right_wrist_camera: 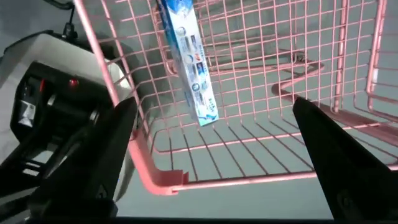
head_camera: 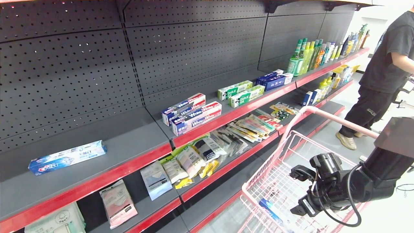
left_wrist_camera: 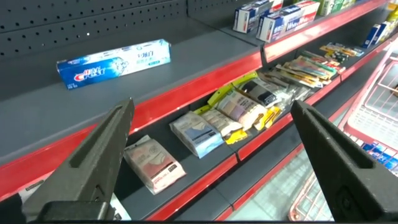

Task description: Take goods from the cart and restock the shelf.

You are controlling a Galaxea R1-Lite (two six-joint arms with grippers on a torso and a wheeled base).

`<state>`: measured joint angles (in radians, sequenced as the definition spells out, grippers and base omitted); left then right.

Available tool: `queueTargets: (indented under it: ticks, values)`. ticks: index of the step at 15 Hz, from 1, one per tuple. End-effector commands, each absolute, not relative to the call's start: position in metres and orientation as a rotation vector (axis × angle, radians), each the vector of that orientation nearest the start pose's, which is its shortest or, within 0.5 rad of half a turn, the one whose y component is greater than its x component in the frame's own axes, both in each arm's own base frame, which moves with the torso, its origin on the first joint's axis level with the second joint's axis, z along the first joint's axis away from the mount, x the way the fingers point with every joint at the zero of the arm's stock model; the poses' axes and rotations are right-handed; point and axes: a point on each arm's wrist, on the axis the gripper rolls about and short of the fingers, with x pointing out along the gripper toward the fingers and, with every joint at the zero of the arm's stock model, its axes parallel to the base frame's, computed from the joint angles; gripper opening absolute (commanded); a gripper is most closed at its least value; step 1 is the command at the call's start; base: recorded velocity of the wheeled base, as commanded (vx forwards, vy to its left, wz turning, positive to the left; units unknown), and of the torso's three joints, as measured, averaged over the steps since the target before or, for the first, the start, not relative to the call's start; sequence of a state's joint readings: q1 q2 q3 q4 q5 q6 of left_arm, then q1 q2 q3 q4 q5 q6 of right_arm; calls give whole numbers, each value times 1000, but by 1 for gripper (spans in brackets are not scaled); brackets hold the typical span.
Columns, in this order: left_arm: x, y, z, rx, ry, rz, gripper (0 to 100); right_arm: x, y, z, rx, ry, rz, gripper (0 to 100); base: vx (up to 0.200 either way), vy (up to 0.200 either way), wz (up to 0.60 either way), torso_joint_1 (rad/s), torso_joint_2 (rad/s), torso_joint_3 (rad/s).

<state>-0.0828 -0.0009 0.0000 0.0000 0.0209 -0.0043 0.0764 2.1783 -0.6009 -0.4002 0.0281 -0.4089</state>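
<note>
Head camera, high up, looks forward and down: shelf (head_camera: pixel 129 139) across the left and far side, pink cart (head_camera: pixel 339 122) near right. Left wrist camera faces the shelf closely, sharing the blue toothpaste box (left_wrist_camera: pixel 115 62) on its upper level. Right wrist camera looks down into the cart, close, sharing the blue box (right_wrist_camera: pixel 189 59) inside.

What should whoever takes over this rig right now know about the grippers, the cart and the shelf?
Left gripper: open, empty, facing the shelf.
Right gripper: open, empty, held over the pink cart, pointed at the carted toothpaste box.
Done: the shelved toothpaste box lies flat on the upper shelf board.
Left: grasp the carted toothpaste box and set it on the shelf, probably beside the shelved one.
</note>
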Motion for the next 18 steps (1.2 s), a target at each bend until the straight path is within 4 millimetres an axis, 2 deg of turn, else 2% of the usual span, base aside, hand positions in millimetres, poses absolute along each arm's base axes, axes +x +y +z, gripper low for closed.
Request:
queueTargets:
  ticks: [1,18]
  values:
    - [-23,2,75,-5,0,-61,100,286,16,-33,-383,1161,349,100,0,0,0,-144,320,168]
    - [-23,2,75,-5,0,-61,100,286,7,-35,-479,1140,432,100,0,0,0,-157,351,188]
